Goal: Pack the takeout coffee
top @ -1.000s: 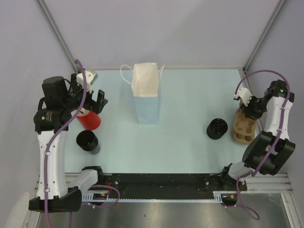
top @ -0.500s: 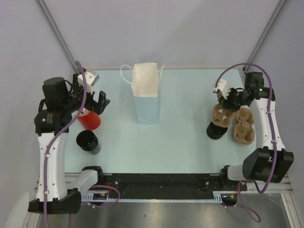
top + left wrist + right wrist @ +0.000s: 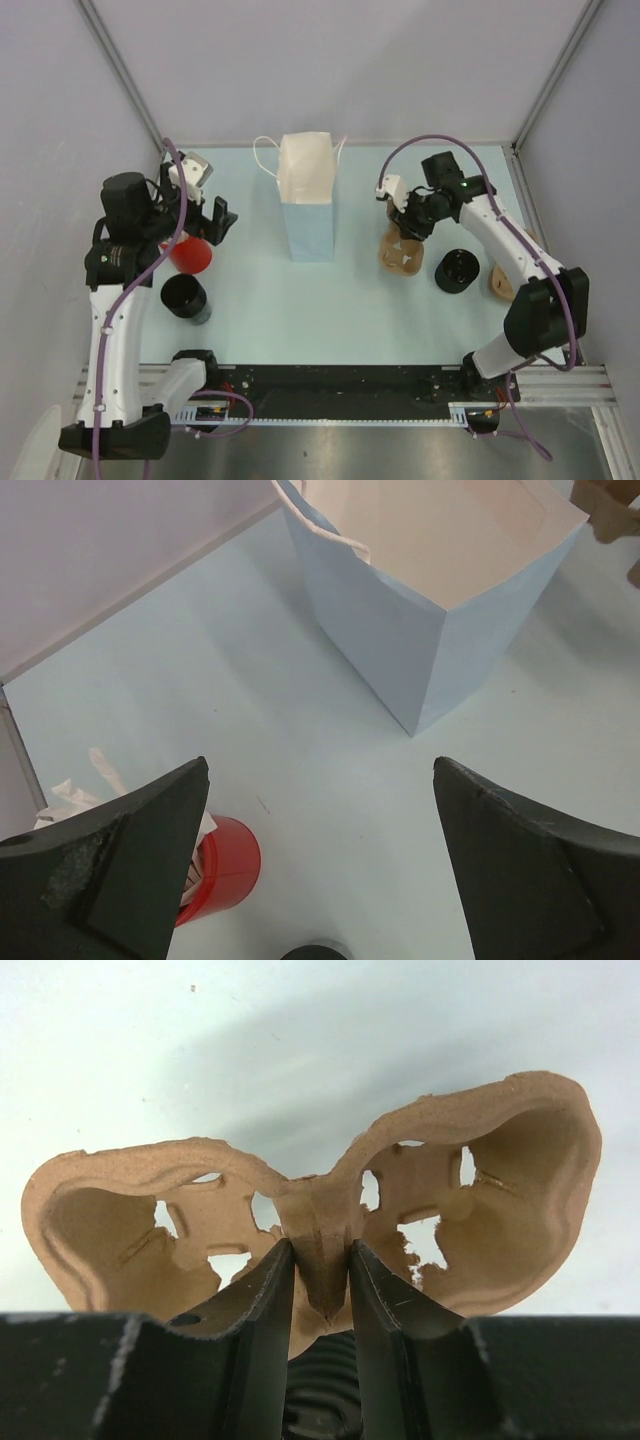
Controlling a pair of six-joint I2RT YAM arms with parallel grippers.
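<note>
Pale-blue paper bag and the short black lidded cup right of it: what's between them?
The top view shows a brown pulp cup carrier, pinched by the right gripper, between the pale-blue paper bag and black lidded cup.

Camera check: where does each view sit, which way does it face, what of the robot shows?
Top external: above and behind the bases, looking down on the table; left arm and right arm show.
Left wrist: on the left arm, looking down past its open fingers at the paper bag and red cup.
Right wrist: on the right arm, looking past its fingers, shut on the cup carrier, toward the table.
Shared: top and left wrist both show the paper bag and red cup; top and right wrist, the cup carrier.
</note>
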